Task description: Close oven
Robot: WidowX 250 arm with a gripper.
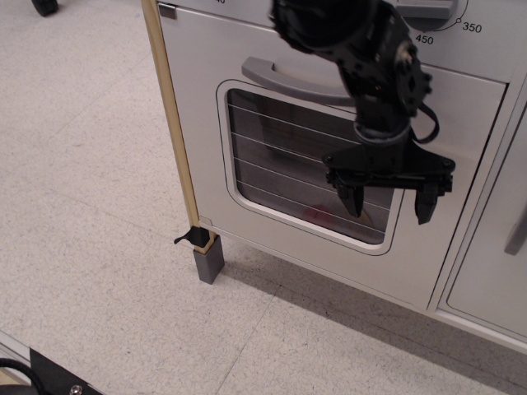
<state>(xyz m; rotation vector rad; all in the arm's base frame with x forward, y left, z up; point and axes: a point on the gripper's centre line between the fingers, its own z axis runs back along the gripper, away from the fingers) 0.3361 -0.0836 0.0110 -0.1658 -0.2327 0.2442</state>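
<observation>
The white toy oven door [247, 239] stands flush with the oven front. Its rounded window [280, 156] is crossed by thin lines and its grey curved handle [284, 81] sits above it. A faint red object [319, 216] shows behind the glass. My black gripper [389, 204] hangs in front of the window's right edge, fingers pointing down and spread apart, holding nothing. Whether it touches the door cannot be told.
A plain white cabinet door [494, 271] with a grey bar handle [517, 233] is at the right. A wooden side post [169, 115] on a grey foot [208, 263] marks the oven's left edge. A temperature dial [445, 20] sits above. Speckled floor [90, 189] lies left.
</observation>
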